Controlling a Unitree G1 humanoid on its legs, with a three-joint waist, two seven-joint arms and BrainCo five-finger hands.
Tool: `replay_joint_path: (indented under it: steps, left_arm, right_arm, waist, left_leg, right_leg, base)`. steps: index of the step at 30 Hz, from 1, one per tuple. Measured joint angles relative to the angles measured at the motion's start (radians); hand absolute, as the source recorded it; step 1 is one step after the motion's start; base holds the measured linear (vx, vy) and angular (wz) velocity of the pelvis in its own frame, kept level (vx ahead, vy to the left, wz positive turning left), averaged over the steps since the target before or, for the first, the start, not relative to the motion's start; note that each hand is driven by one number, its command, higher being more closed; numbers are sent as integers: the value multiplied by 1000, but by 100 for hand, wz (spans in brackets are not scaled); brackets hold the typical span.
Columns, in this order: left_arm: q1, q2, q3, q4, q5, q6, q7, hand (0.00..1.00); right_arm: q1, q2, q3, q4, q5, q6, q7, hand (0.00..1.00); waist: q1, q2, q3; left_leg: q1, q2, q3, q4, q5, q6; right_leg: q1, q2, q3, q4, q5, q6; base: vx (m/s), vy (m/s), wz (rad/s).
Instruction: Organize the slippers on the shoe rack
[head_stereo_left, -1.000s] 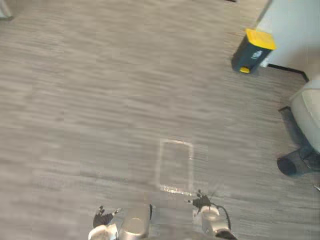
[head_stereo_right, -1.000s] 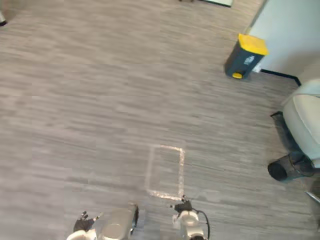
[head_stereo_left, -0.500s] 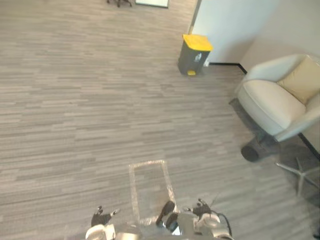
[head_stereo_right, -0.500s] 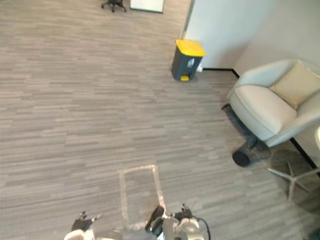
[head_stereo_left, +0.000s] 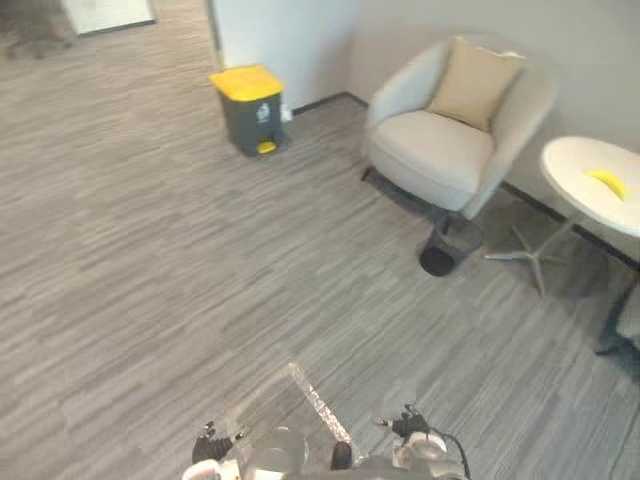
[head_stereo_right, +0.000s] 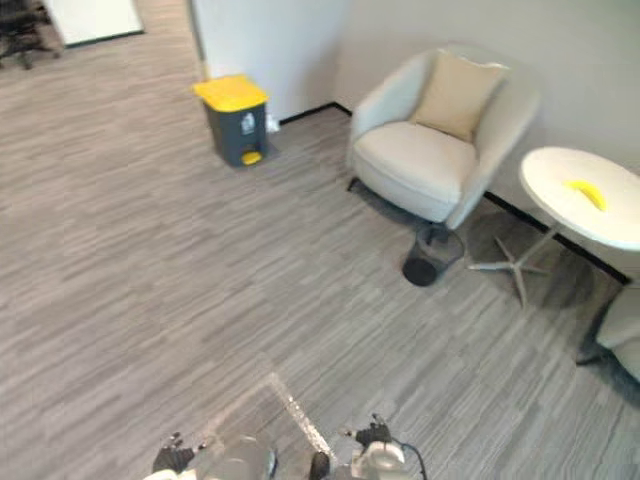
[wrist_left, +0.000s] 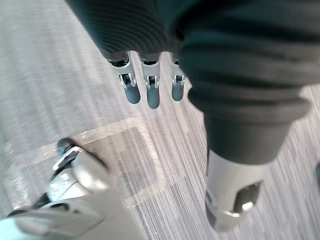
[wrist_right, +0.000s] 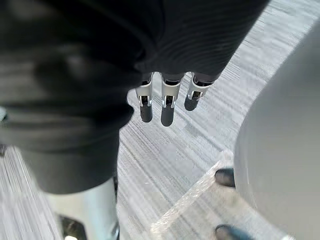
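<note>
Grey office floor w/ armchair; left hand & right hand hung straight-fingered, empty, prob. walking, nothing reachable.

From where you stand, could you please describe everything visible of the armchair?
The armchair is a rounded tub shape in off-white upholstery, its curved back wrapping into the arms. A tan cushion leans upright against the back; the seat is otherwise empty. It stands on thin legs on the grey floor, beside the wall, apart from the white table.
</note>
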Motion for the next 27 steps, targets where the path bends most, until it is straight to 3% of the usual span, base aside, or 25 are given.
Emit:
replay_joint_path:
  steps: [1, 4, 6, 8, 9, 11, 12, 16, 17, 18, 20, 22, 24, 25, 26, 27]
  left_arm:
    - [0, -2, 0, 1, 0, -1, -1, 0]
    - [-5, 1, 0, 10, 1, -2, -1, 0]
    - [-11, 2, 0, 23, 1, -2, 0, 0]
    - [-10, 4, 0, 25, 1, -3, 0, 0]
    - [-12, 14, 0, 29, 1, -5, 0, 0]
    - [-25, 26, -5, 53, 1, -9, -1, 0]
    - [-34, 28, -16, 74, 1, -10, -1, 0]
    - [-42, 23, -33, 85, 3, -13, -2, 0]
    - [-43, 18, -32, 81, 3, -14, -2, 0]
    - [-35, 5, -31, 61, 2, -15, -2, 0]
    - [-22, 1, -31, 56, 2, -16, -2, 0]
    - [-12, 0, -26, 55, -1, -16, -1, 0]
    - [-7, 0, -27, 55, 0, -15, 0, 0]
    - [-7, 0, -30, 56, 0, -14, 0, 0]
    - [-7, 8, -35, 58, -1, -14, 0, 0]
    - [-4, 18, -35, 59, 0, -16, 0, 0]
  right_arm:
    - [-1, 0, 9, -3, -1, -1, 2, 0]
    - [16, 3, 9, -13, -3, -1, 2, 0]
    - [26, 6, 4, -37, -7, -1, 4, 0]
    - [29, 7, 3, -34, -10, -1, 5, 0]
    - [35, 7, 3, -32, -11, -1, 6, 0]
    - [37, 5, -2, -27, -11, -2, 5, 0]
    - [34, -4, -8, -22, -11, -3, 4, 0]
    - [29, -17, -36, -16, -9, -13, 2, 0]
    - [29, -23, -36, -14, -9, -15, 2, 0]
    - [26, -30, -35, -6, -7, -15, 1, 0]
    - [18, -32, -36, 7, -7, -11, 0, 0]
    - [16, -30, -36, 7, -6, -10, 0, 0]
    - [15, -29, -35, 3, -5, -10, -1, 0]
    - [15, -30, -36, 2, -5, -10, -1, 0]
    - [16, -33, -38, 9, -5, -6, -1, 0]
    - [15, -27, -40, 8, -6, -5, 0, 0]
  waist:
    - [6, 1, -2]
    - [7, -10, -7]
    - [8, -9, -7]
    - [9, -8, -6]
    - [9, -22, -12]
    - [7, -36, -21]
    - [2, -21, -22]
    - [-15, 5, -19]
    - [-15, 9, -17]
    - [-4, 18, -8]
    - [0, 28, -7]
    - [2, 31, -6]
    - [4, 32, -7]
    - [4, 36, -10]
    - [10, 33, -12]
    - [9, 21, -17]
  left_leg:
    - [30, 13, 77, -15, -12, 21]
    - [74, 14, 176, -32, -30, 51]
    - [112, 27, 248, -54, -31, 51]
    - [155, 49, 324, -74, -31, 51]
    - [164, 54, 355, -75, -31, 51]
    - [167, 55, 339, -77, -30, 52]
    - [168, 63, 312, -87, -30, 51]
    - [141, 83, 288, -5, -22, 37]
    - [106, 91, 289, 84, -13, 22]
    - [6, 106, 284, 287, 18, -10]
    - [-23, 108, 269, 325, -9, 0]
    - [-52, 117, 222, 265, -32, -6]
    - [-41, 120, 149, 96, -23, -14]
    - [-33, 123, 106, -7, -1, -26]
    - [-4, 118, 112, -62, 52, -60]
    - [9, 107, 124, -92, 63, -51]
  right_leg:
    - [-4, -5, 17, 43, -20, 10]
    - [-35, -48, -35, 150, -89, 40]
    - [-61, -100, -151, 238, -108, 54]
    - [-56, -185, -355, 265, -103, 47]
    - [-42, -230, -470, 219, -94, 42]
    - [-25, -213, -507, 151, -88, 35]
    - [-6, -180, -491, 93, -70, 18]
    - [34, -131, -465, -4, -40, 8]
    - [45, -124, -452, -18, -38, 11]
    - [65, -116, -420, -26, -42, 10]
    - [68, -114, -390, -26, -47, 5]
    - [62, -109, -345, -27, -43, 12]
    - [61, -103, -302, -26, -43, 23]
    - [57, -98, -282, -23, -43, 31]
    - [61, -100, -245, -30, -34, 53]
    - [66, -113, -237, -49, -23, 64]
  base:
    - [126, 221, -111]
    - [104, 165, -100]
    - [114, 121, -100]
    - [84, 53, -104]
    - [75, -4, -98]
    - [94, -118, -84]
    - [92, -155, -70]
    - [26, -75, -26]
    - [-19, -28, -29]
    - [2, -7, -31]
    - [32, 34, -61]
    - [17, 66, -80]
    - [43, 115, -67]
    - [110, 184, -72]
    - [124, 177, -57]
    - [151, 163, -39]
